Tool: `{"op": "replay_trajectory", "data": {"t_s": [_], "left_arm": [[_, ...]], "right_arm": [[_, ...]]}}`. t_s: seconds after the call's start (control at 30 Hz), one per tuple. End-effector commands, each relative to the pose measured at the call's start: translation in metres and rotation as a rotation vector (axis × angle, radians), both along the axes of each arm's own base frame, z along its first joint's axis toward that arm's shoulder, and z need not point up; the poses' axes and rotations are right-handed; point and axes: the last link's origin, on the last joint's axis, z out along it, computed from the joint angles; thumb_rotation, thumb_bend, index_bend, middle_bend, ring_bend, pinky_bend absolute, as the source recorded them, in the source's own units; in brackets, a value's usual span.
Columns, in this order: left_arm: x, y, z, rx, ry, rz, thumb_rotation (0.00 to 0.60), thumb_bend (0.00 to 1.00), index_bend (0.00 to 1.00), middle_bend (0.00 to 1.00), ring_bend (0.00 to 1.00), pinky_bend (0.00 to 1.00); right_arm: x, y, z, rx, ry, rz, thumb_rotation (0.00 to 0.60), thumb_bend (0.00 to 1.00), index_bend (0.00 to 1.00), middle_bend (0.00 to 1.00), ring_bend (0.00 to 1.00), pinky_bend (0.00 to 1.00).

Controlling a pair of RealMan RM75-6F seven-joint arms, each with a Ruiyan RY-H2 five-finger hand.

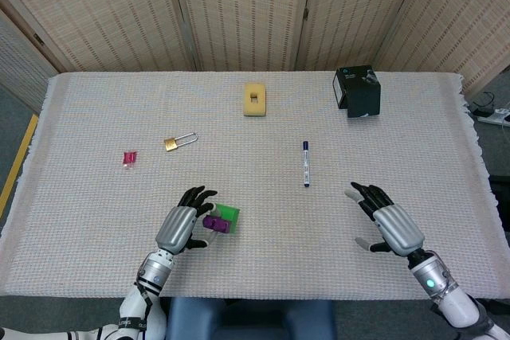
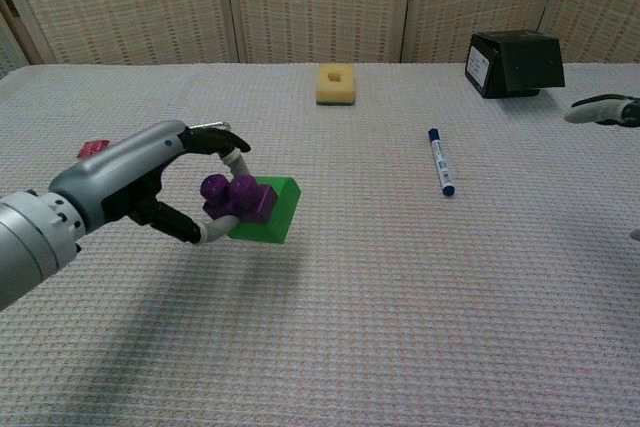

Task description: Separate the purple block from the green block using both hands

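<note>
The left hand [image 2: 150, 182] holds the joined pair of blocks off the woven white tabletop [image 1: 96, 220], its fingers [image 2: 215, 137] pinching the small studded purple plastic block [image 2: 235, 199] from its far and near sides. That purple block sits pressed onto the flat green plastic block [image 2: 272, 212], which juts out to the far side of the grip, away from the palm (the pair is tilted, with the green slab's free end pointing toward the middle of the tabletop). In the head view the same pair [image 1: 219, 219] shows just beside the left hand [image 1: 182, 227], near the front edge of the tabletop and well short of the blue marker pen [image 1: 305, 163].

The right hand [image 1: 386, 224] hovers well apart from the blocks, on the far side of the pen's line, with its fingers spread and nothing in them; only their tips reach into the chest view.

The coming move seems to turn on one relation: the green block's exposed end faces roughly toward the right hand, so the free hand would approach from that side and take the green while the left keeps the purple. The left hand is plainly the nearer, already gripping. The pull would then likely run across the studs' seam.
</note>
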Motion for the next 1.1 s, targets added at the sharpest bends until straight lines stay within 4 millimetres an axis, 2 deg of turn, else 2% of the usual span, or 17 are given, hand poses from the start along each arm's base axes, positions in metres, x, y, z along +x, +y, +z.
{"op": "replay_trajectory", "data": {"t_s": [0.03, 0.13, 0.3, 0.4, 0.63, 0.9, 1.1], "left_arm": [[0.005, 0.002, 0.005, 0.016, -0.014, 0.010, 0.600, 0.46, 0.80, 0.19, 0.00, 0.00], [0.010, 0.004, 0.008, 0.012, -0.038, 0.033, 0.600, 0.46, 0.80, 0.19, 0.00, 0.00], [0.024, 0.007, 0.018, 0.016, -0.054, 0.043, 0.600, 0.46, 0.80, 0.20, 0.00, 0.00], [0.030, 0.007, 0.022, 0.010, -0.065, 0.056, 0.600, 0.46, 0.80, 0.20, 0.00, 0.00], [0.038, 0.009, 0.030, 0.028, -0.024, 0.055, 0.600, 0.46, 0.80, 0.20, 0.00, 0.00], [0.038, 0.009, 0.028, 0.024, -0.007, 0.083, 0.600, 0.46, 0.80, 0.21, 0.00, 0.00], [0.040, 0.010, 0.026, 0.020, 0.002, 0.097, 0.600, 0.46, 0.80, 0.21, 0.00, 0.00]], "right_arm": [[0.026, -0.012, -0.053, 0.193, -0.235, 0.072, 0.600, 0.30, 0.00, 0.00, 0.00, 0.00], [0.036, -0.018, -0.070, 0.223, -0.376, 0.045, 0.600, 0.30, 0.00, 0.00, 0.00, 0.00], [0.049, -0.030, -0.089, 0.151, -0.616, 0.017, 0.600, 0.30, 0.00, 0.00, 0.00, 0.00], [0.055, -0.032, -0.100, 0.126, -0.700, 0.015, 0.600, 0.30, 0.00, 0.00, 0.00, 0.00], [0.052, -0.027, -0.129, 0.158, -0.742, -0.022, 0.600, 0.30, 0.00, 0.00, 0.00, 0.00], [0.052, -0.032, -0.159, 0.164, -0.812, -0.100, 0.600, 0.30, 0.00, 0.00, 0.00, 0.00], [0.067, -0.035, -0.177, 0.209, -0.902, -0.121, 0.600, 0.30, 0.00, 0.00, 0.00, 0.00]]}}
